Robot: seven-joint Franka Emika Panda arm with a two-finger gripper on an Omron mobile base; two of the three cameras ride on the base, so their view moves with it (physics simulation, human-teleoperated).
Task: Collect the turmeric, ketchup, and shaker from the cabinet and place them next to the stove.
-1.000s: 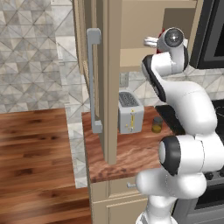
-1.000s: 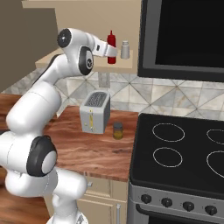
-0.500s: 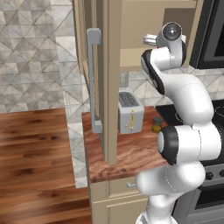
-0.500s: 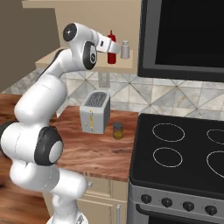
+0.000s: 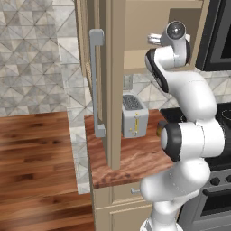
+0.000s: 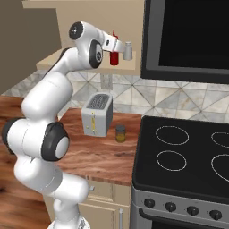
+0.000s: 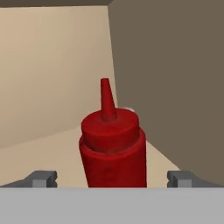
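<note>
Your tool [image 7: 112, 178] stands wide, its two dark fingertips [image 7: 42, 178] flanking the ketchup [image 7: 113, 148] with clear space on both sides; nothing is held yet. The bottle sits centred between them on the cabinet's [image 6: 85, 60] shelf, clear of the inner walls.

From the right base view the tool [image 6: 117, 44] reaches into the open cabinet at the ketchup [image 6: 114, 54], and the shaker [image 6: 128, 50] stands just beside it. That closeness is your main risk, I judge: one fingertip could clip the shaker and topple it on the shelf as you go deeper or close. The ketchup itself is tall and slim with a tapering nozzle, smooth and glossy, so a grip high on the shoulder could slip or tip it; aim for the straight body.

The turmeric [image 6: 120, 133] already stands on the wood-grain table [image 6: 103, 156], a squat glass jar with a dark lid, between the boxy steel toaster [image 6: 97, 114] and the black glass stove [image 6: 188, 161]. The open cabinet door [image 5: 113, 81] with its grey bar handle [image 5: 96, 81] hangs close by the arm, so a wide swing out could strike it.
</note>
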